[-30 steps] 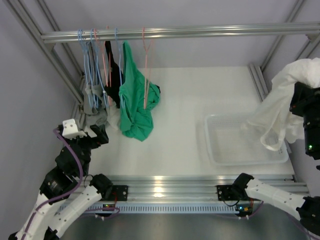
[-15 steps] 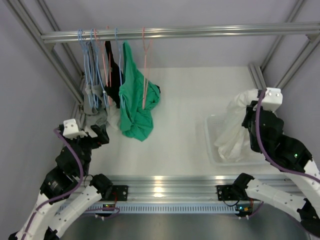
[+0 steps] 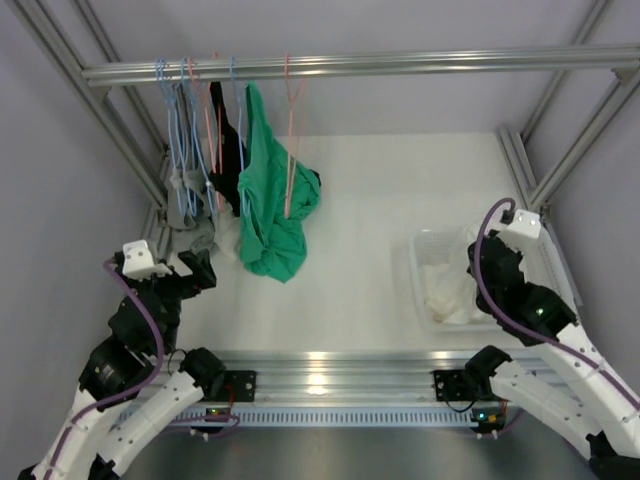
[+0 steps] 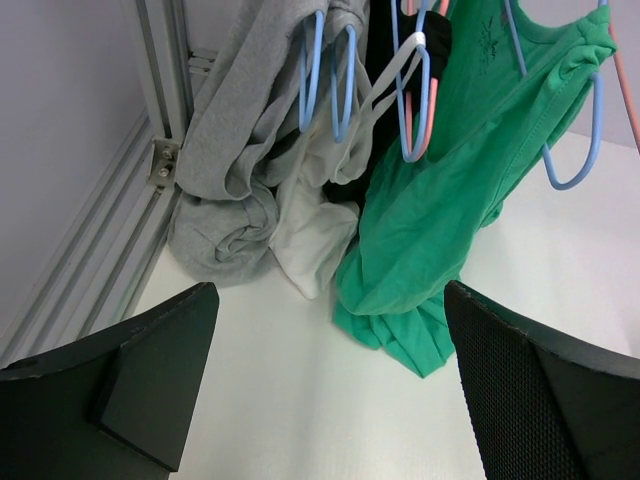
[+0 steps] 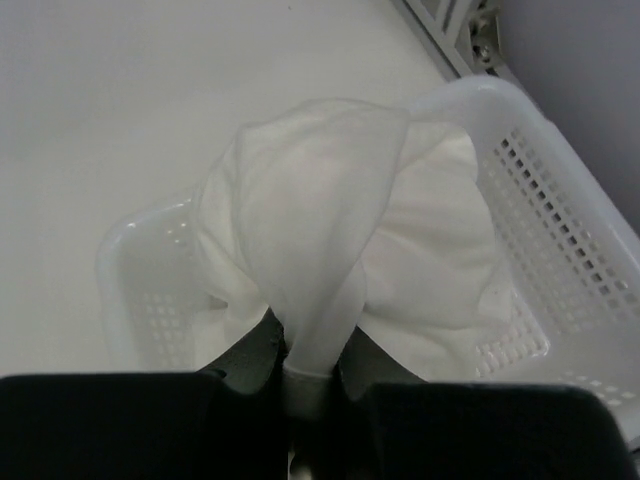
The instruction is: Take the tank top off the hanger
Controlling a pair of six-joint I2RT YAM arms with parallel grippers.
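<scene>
Right gripper (image 5: 310, 370), jaws pinching the tank top (image 5: 330, 230), had lowered it into the right-edge basket (image 5: 570, 230); release pending. Left gripper (image 4: 320, 380) jaws spread.

White tank top (image 3: 445, 287) inside clear basket (image 3: 416, 270), right arm (image 3: 520, 300) over it.

From the right wrist, the tips of the right jaws are buried under a pinched fold of the white tank top (image 5: 330, 230), which covers most of the floor of the basket (image 5: 570, 250). From above, the right arm (image 3: 510, 290) hides the basket's right half. At the left wrist, the hangers (image 4: 572, 185) run off the top edge; the black garment (image 4: 380, 60) is mostly hidden.
</scene>
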